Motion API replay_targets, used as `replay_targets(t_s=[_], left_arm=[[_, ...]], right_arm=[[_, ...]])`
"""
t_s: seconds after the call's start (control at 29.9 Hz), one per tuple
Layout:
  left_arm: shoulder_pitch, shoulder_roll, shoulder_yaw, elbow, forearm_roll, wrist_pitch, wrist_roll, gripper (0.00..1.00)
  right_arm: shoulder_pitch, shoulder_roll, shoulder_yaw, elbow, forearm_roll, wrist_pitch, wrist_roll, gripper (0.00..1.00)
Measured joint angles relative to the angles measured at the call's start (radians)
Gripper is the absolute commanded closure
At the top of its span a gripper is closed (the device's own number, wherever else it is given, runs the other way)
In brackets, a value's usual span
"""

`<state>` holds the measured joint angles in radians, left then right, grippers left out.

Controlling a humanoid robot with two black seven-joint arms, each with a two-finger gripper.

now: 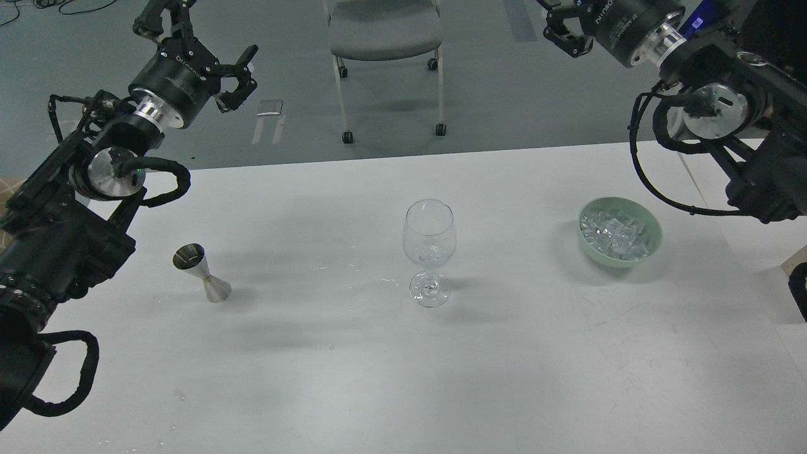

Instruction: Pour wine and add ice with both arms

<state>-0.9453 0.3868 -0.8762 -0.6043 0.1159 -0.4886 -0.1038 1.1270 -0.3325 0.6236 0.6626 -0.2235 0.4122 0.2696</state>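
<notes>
Our left gripper point(208, 44) hangs high at the upper left with its clawed fingers spread apart and nothing between them, raised above the floor beyond the far edge of the table point(315, 378). Our right gripper point(564, 28) sits at the top right, partly cut off by the frame edge; its claws are dark and bunched, and we cannot tell whether they are parted or closed, though nothing shows in them. Behind each gripper runs a black arm with silver rings and looping cables, the left arm point(94, 170) coming in from the left edge, the right arm point(725, 101) from the right. Down on the white table, a metal jigger point(203, 273) stands upright nearest the left arm. A clear stemmed wine glass point(429, 252) stands upright near the table's middle, well apart from both grippers. To its right, a pale green bowl point(652, 243) holds the ice point(616, 233), a heap of clear cubes, below the right arm. A grey chair point(386, 31) on casters stands on the floor past the table.
</notes>
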Motion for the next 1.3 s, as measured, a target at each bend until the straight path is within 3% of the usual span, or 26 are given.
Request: replay_targets(t_s=[1.3], left_arm=[[-0.014,-0.029,-0.032,0.018,0.006,0.0,-0.008,0.01]], right_arm=[[0.007,0.025,-0.002,-0.011,0.004,-0.047,-0.002,0.0]])
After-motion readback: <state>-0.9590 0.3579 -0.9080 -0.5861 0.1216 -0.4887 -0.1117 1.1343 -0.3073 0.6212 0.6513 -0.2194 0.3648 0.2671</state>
